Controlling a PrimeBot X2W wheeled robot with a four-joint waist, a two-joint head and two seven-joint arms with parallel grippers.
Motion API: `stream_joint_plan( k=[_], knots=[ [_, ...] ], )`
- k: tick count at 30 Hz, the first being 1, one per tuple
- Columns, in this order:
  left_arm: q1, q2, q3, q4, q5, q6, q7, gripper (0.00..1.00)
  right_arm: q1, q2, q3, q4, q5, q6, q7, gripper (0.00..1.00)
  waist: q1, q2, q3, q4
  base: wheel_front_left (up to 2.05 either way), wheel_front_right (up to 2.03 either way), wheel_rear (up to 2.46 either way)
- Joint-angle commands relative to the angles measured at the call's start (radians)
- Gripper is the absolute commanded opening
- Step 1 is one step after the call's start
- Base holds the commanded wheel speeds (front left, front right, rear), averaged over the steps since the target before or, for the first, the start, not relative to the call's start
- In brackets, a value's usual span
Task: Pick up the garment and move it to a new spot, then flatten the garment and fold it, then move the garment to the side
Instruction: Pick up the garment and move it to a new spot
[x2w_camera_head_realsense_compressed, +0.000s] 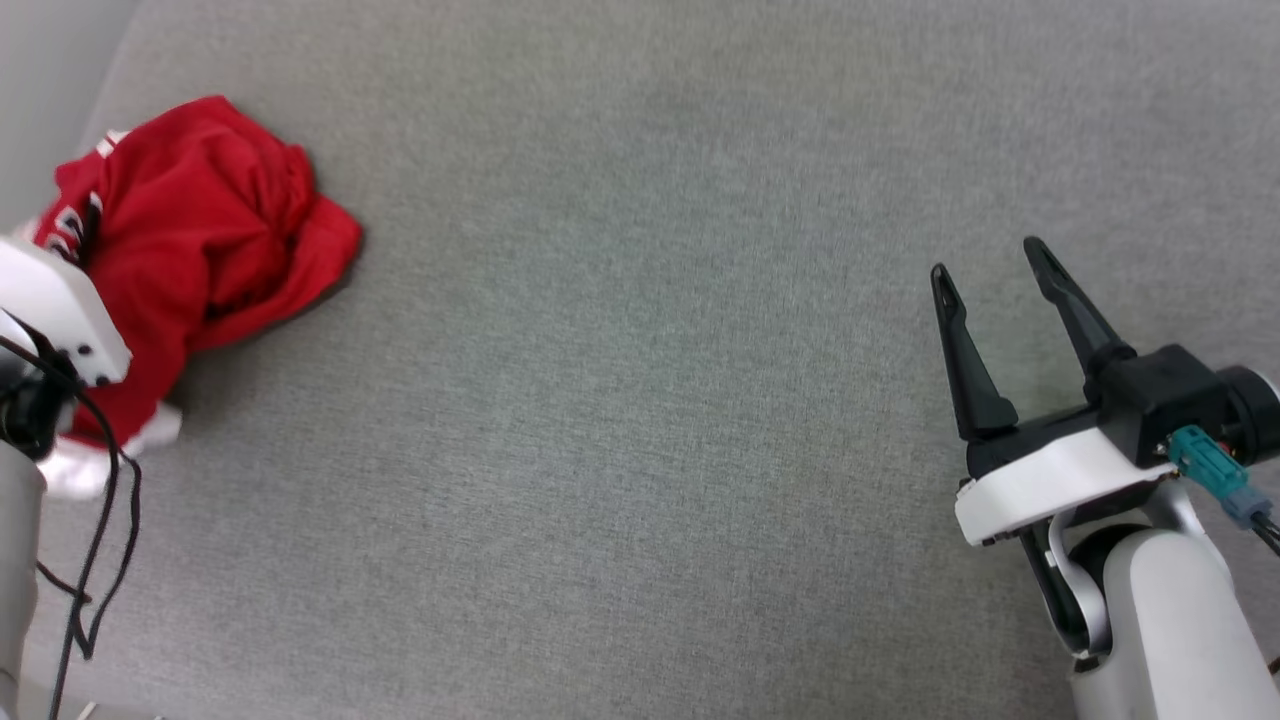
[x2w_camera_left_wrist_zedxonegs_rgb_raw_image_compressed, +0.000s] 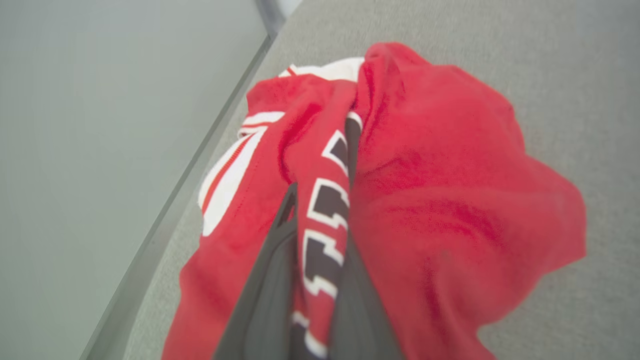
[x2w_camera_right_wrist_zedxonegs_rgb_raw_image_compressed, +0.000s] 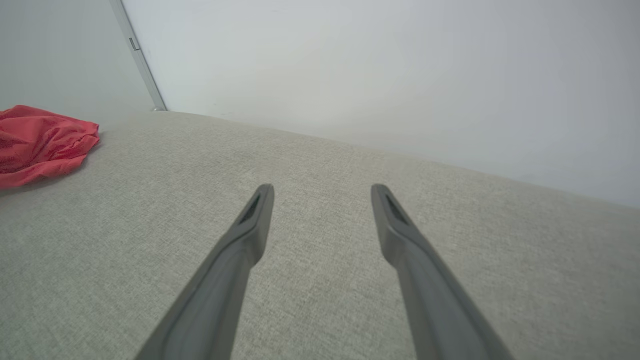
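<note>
Gripping a narrow fold of cloth, the left pincer (x2w_camera_left_wrist_zedxonegs_rgb_raw_image_compressed: 322, 165) has its two long dark fingers (x2w_camera_left_wrist_zedxonegs_rgb_raw_image_compressed: 270, 290) drawn nearly together, with only the pinched ridge of fabric between them. That ridge belongs to the bright red jersey-style garment (x2w_camera_left_wrist_zedxonegs_rgb_raw_image_compressed: 440, 200) and carries black, white-outlined lettering (x2w_camera_left_wrist_zedxonegs_rgb_raw_image_compressed: 325, 200) running up between the fingers. To one side of the ridge shows a white sleeve portion with thin red stripes (x2w_camera_left_wrist_zedxonegs_rgb_raw_image_compressed: 225, 180). In the head view the left arm's white wrist housing (x2w_camera_head_realsense_compressed: 55, 305) covers the fingers, and black cables (x2w_camera_head_realsense_compressed: 100, 500) hang below it.

The garment (x2w_camera_head_realsense_compressed: 200, 220) is bunched in a crumpled heap at the far left of the grey fabric-covered table (x2w_camera_head_realsense_compressed: 640, 400), close to its left edge and beside a pale wall panel (x2w_camera_left_wrist_zedxonegs_rgb_raw_image_compressed: 100, 150). Whether the heap is partly lifted cannot be told.

The right pincer (x2w_camera_head_realsense_compressed: 988, 260) is well apart from the garment, at the lower right of the head view. Its fingers are spread wide and hold nothing. A teal connector (x2w_camera_head_realsense_compressed: 1205, 465) sits on its wrist. In the right wrist view this pincer (x2w_camera_right_wrist_zedxonegs_rgb_raw_image_compressed: 322, 190) hangs over bare table fabric (x2w_camera_right_wrist_zedxonegs_rgb_raw_image_compressed: 320, 150), with the garment (x2w_camera_right_wrist_zedxonegs_rgb_raw_image_compressed: 40, 140) at the left margin and a plain white wall (x2w_camera_right_wrist_zedxonegs_rgb_raw_image_compressed: 400, 75) behind.
</note>
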Motion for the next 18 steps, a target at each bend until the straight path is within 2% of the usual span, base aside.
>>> stream_joint_plan(
  k=[1, 5, 10, 14, 18],
  knots=[
    [-0.015, 0.004, 0.0, -0.007, 0.008, 0.006, -0.034, 0.0, 0.013, 0.005, -0.003, 0.004, 0.003, -0.001, -0.01, 1.0, -0.0001, 0.0, -0.051, 0.004, 0.0, 0.0, 0.0],
    [-0.038, 0.006, -0.005, -0.027, 0.035, 0.01, -0.197, 0.0, 0.046, 0.012, -0.018, 0.023, 0.017, -0.001, -0.023, 1.0, -0.0001, 0.0, -0.134, 0.003, 0.0, 0.0, 0.0],
    [-0.061, -0.012, -0.015, -0.054, 0.06, 0.026, -0.347, 0.0, 0.091, 0.018, -0.037, 0.036, 0.038, -0.001, -0.033, 1.0, -0.0001, 0.0, -0.233, -0.014, 0.0, 0.0, 0.0],
    [-0.055, -0.047, -0.022, -0.092, 0.064, 0.033, -0.397, 0.0, 0.121, 0.02, -0.048, 0.036, 0.049, -0.001, -0.036, 1.0, -0.0001, 0.0, -0.295, -0.045, 0.0, 0.0, 0.0],
    [-0.003, -0.079, -0.025, -0.154, 0.053, 0.031, -0.413, 0.0, 0.146, 0.02, -0.044, 0.038, 0.073, -0.001, -0.036, 1.0, -0.0001, 0.0, -0.348, -0.111, 0.0, 0.0, 0.0]
  ],
)
